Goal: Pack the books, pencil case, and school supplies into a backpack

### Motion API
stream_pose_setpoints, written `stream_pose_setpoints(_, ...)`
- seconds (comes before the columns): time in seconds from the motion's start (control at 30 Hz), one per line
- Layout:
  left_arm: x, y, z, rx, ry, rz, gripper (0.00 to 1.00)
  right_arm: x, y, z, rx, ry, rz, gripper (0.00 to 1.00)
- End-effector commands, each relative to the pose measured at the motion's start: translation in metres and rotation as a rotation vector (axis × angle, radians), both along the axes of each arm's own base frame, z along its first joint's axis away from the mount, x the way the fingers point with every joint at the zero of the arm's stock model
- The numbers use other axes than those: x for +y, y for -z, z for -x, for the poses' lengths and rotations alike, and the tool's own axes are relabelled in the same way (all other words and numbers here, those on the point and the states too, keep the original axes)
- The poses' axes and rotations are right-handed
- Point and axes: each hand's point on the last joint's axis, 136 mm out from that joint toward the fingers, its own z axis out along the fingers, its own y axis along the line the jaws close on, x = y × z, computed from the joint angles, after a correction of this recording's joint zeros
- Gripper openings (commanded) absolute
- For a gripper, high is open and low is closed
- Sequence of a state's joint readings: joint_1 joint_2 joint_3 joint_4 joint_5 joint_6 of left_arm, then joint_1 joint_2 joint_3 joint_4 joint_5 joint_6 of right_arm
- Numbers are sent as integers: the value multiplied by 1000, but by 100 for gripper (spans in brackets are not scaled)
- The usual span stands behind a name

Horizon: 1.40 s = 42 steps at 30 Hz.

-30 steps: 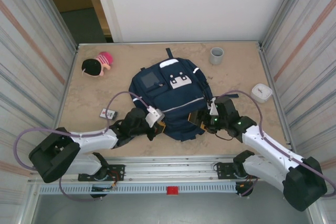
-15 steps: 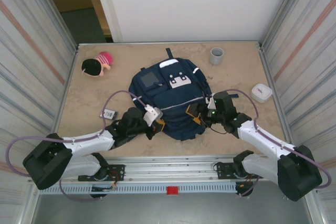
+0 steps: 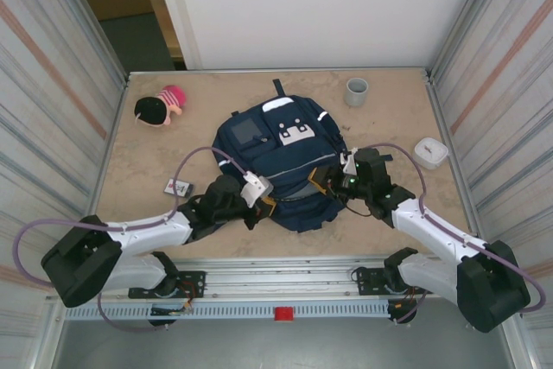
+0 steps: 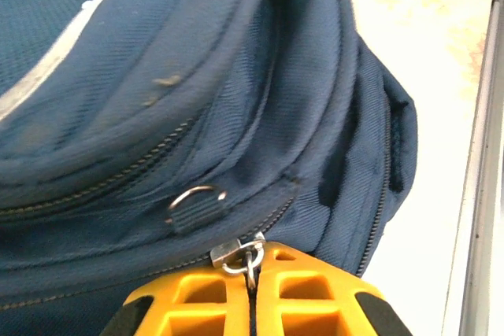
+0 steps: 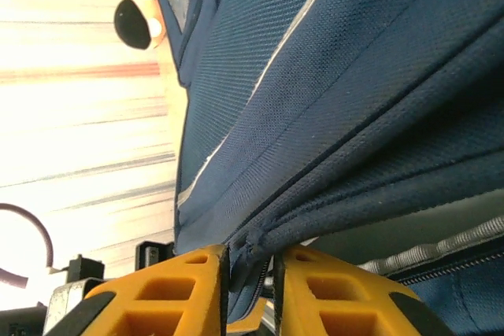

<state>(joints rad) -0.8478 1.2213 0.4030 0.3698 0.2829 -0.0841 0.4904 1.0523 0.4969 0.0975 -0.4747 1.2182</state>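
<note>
The navy backpack lies flat at the middle of the table, front pocket up, with its top handle toward 12 o'clock. Its main zipper runs along the near edge. The right wrist view shows a narrow pale gap under the fabric lip there, but what the bag holds cannot be told.

The left end effector sits at the bag's 7 o'clock edge. Its orange fingers are pressed fully together, nipping the small metal zipper pull. The right end effector is at the 4 o'clock edge, its fingers nearly closed, pinching a fold of the backpack's fabric beside the zipper track.

A grey cup stands upright at 1 o'clock from the bag, well apart from it; its inside is too dark to read. A rounded white box rests at 3 o'clock, lid on. A pink-and-black toy lies at 10 o'clock. One small flat school supplies piece lies on the table at 8 o'clock, outside the bag.
</note>
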Motion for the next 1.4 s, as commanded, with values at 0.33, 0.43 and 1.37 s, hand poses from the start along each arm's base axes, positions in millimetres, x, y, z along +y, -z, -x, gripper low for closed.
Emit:
stream_pose_setpoints(0.33, -52, -31, 21, -52, 122, 29, 37, 12, -27, -4, -172, -103, 52, 15)
stream_pose_setpoints(0.43, -43, -40, 26, -101, 152, -18, 55, 3, -34, -4, -242, -175, 119, 16)
stream_pose_setpoints(1.37, -4, -36, -59, -568, 366, -388, 82, 1, -69, -6, -390, -463, 149, 14)
